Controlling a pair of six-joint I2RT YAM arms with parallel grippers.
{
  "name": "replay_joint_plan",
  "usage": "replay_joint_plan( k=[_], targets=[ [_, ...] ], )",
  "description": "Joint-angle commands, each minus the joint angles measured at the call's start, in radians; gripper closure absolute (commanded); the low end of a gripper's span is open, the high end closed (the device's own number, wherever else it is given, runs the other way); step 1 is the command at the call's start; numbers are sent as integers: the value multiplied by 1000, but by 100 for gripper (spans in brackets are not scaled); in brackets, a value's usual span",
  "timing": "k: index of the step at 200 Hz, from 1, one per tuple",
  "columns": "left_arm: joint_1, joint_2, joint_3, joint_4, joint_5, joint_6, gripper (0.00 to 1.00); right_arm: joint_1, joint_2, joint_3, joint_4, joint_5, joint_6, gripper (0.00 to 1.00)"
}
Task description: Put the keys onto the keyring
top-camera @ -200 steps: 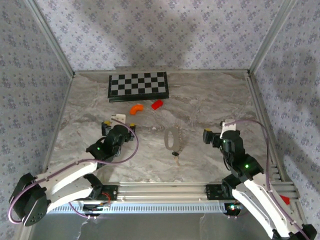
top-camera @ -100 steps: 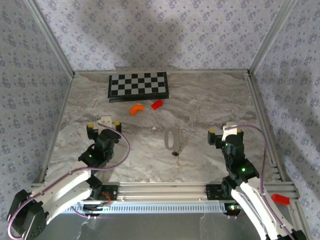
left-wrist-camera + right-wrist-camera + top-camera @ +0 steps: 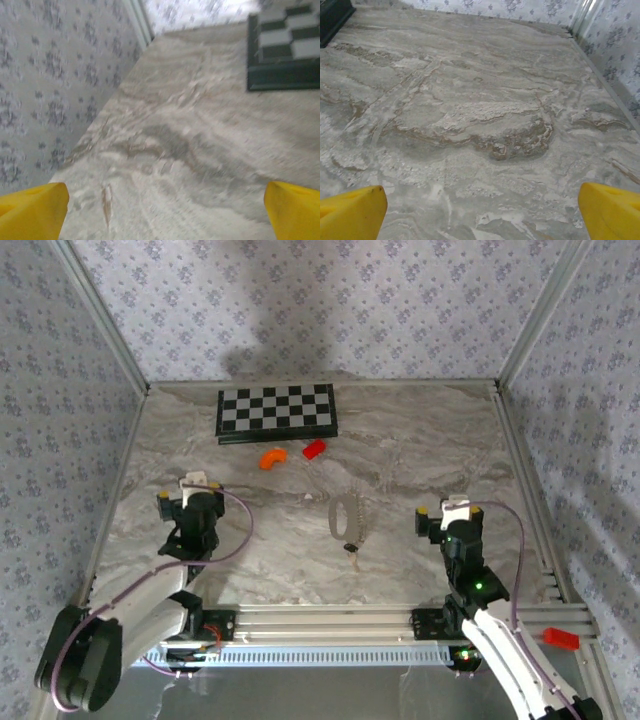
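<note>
Keyring (image 3: 346, 517) lies flat on the marble table (image 3: 430, 440). Keys (image 3: 351, 548) sit right at the keyring's near end; can't tell whether they touch it or are threaded on. Left gripper (image 3: 188, 490) is well left of the keyring, fingers (image 3: 32, 210) spread wide over bare marble. Right gripper (image 3: 450, 508) is well right of the keyring, fingers (image 3: 350, 210) also wide apart. Orange piece (image 3: 272, 457) and red block (image 3: 314, 448) are beyond the keyring, checkerboard (image 3: 277, 412) farther back.

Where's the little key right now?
In the top view, the key lies near the middle of the table, right at the near end of the keyring.
</note>
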Motion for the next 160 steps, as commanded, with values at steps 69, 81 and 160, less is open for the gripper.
replay_joint_plan(
  k=[69, 81, 160],
  targets=[
    [125, 302, 84, 304, 187, 19, 0, -89, 217, -29, 347, -8, -38, 0],
    [148, 343, 107, 319, 188, 13, 0, -109, 272, -35, 424, -21, -42, 0],
    [206, 440, 150, 400, 257, 55, 0, -253, 721, -14, 919, -175, -13, 0]
  ],
)
